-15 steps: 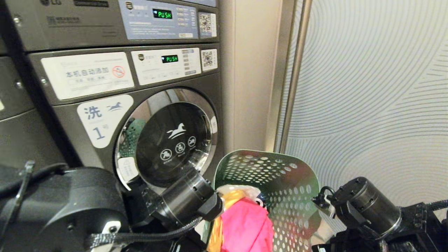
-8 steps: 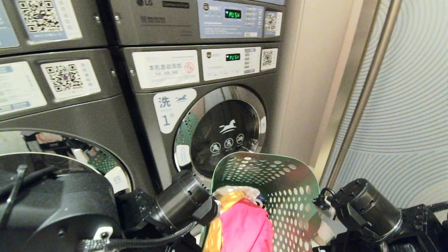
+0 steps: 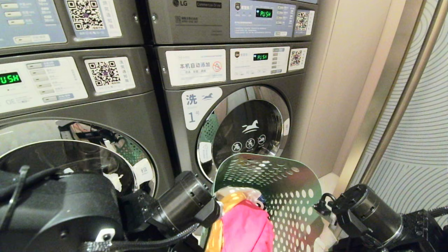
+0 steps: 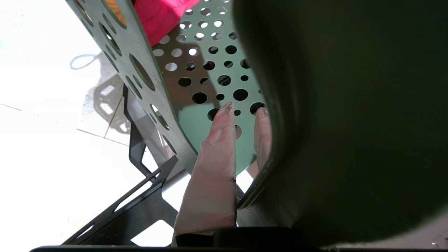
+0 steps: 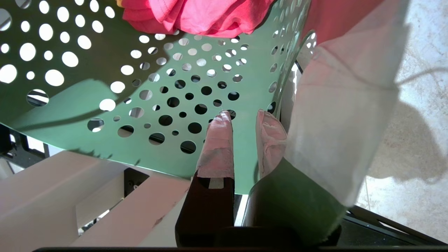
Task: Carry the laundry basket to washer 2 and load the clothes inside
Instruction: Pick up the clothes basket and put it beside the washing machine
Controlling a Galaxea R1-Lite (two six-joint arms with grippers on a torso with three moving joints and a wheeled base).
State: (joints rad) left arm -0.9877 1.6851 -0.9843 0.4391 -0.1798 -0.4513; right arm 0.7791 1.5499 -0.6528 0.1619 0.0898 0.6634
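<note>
Since the earlier frames the camera had swung left, bringing a second washer (image 3: 80, 150) into sight. Between both grippers hung the laundry basket (image 3: 280, 185), clothes (image 3: 245, 227) inside; left gripper (image 4: 245, 115) and right gripper (image 5: 241, 122) each pinched its rim, before washer 1 (image 3: 241, 129).

Left washer (image 3: 70, 147): number label not visible, door cut by arm. Basket (image 3: 280, 196) bottom and clothes (image 3: 245, 224) cut off at frame edge.

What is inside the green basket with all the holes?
Inside the laundry basket sit the clothes: a bright pink piece on top, yellow-orange and white peeking out beside it. Anything underneath that pile is covered.
</note>
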